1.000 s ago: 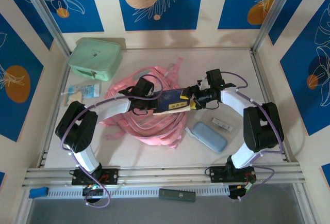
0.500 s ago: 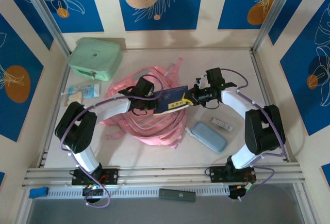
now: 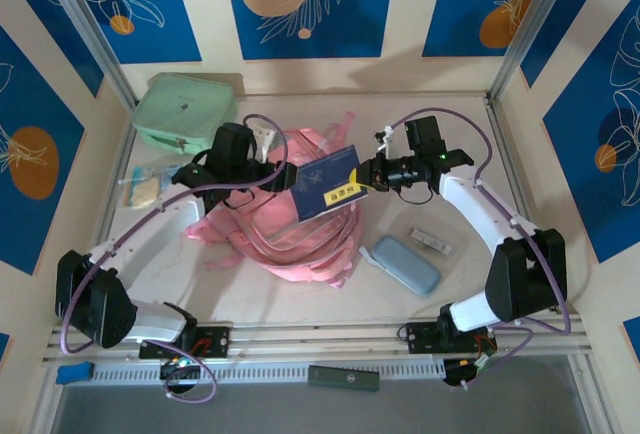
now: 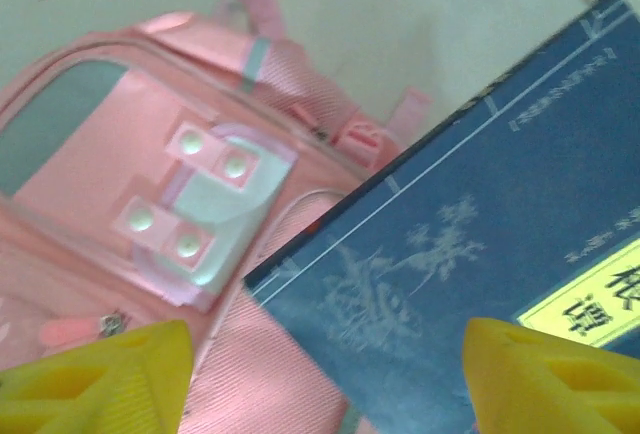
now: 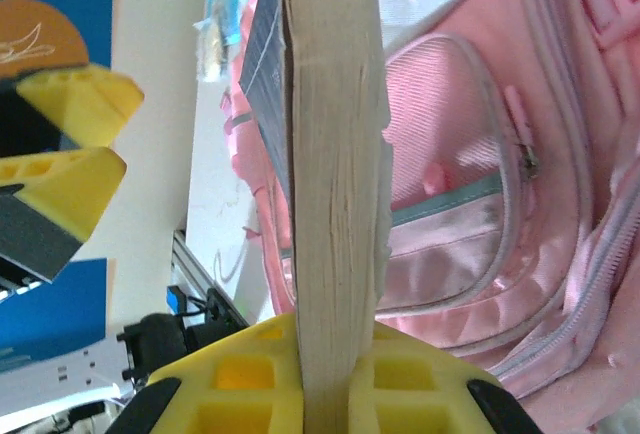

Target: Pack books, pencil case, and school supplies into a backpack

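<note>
Dark navy hardcover book with yellow label strip (image 3: 322, 182): one cover seen, count within the block unclear. It is clamped by the right gripper (image 3: 367, 176) and tilted over the large pink fabric backpack (image 3: 290, 239) (one), probably for sliding inside. Left gripper (image 4: 325, 374): fingers apart over the backpack's middle, beside the book's left edge. Oblong grey-blue pencil case (image 3: 405, 264) (one) and small whitish bar (image 3: 430, 242) (one) lie right of the backpack, unpacked.

The navy-blue book (image 3: 322, 186), with a yellow label strip near one corner (dark characters, too small to read), was tilted above the pink backpack (image 3: 300, 246). One edge was pinched in the jaws of the right gripper (image 3: 368, 174). The backpack lay slumped mid-worktop (image 3: 450, 134), straps trailing. To its right lay the oblong grey-blue pencil case (image 3: 405, 264), flat, with the small whitish bar (image 3: 430, 242) just beyond it, not touching.
</note>
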Controlling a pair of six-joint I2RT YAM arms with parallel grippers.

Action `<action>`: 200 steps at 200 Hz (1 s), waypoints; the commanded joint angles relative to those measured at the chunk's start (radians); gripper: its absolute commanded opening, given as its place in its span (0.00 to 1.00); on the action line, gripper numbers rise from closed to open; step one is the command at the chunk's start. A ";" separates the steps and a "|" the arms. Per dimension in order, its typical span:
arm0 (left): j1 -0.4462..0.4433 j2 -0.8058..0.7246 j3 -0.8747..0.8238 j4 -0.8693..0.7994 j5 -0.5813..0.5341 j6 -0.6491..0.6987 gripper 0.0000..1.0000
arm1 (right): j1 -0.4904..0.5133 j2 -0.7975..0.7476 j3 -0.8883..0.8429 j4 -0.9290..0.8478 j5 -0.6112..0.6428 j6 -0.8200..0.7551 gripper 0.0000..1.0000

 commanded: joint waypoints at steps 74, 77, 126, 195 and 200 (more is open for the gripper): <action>0.019 0.112 0.239 -0.177 0.309 0.341 0.80 | 0.077 -0.055 0.144 -0.127 -0.101 -0.262 0.00; 0.019 0.118 0.244 -0.183 0.319 0.345 0.80 | 0.077 -0.055 0.146 -0.128 -0.101 -0.264 0.00; 0.020 0.185 0.302 -0.246 0.473 0.371 0.68 | 0.079 -0.055 0.164 -0.135 -0.101 -0.275 0.00; 0.020 0.161 0.272 -0.233 0.511 0.340 0.32 | 0.059 -0.040 0.181 -0.165 -0.047 -0.290 0.00; 0.020 0.162 0.272 -0.235 0.511 0.340 0.30 | 0.058 -0.039 0.182 -0.166 -0.044 -0.288 0.00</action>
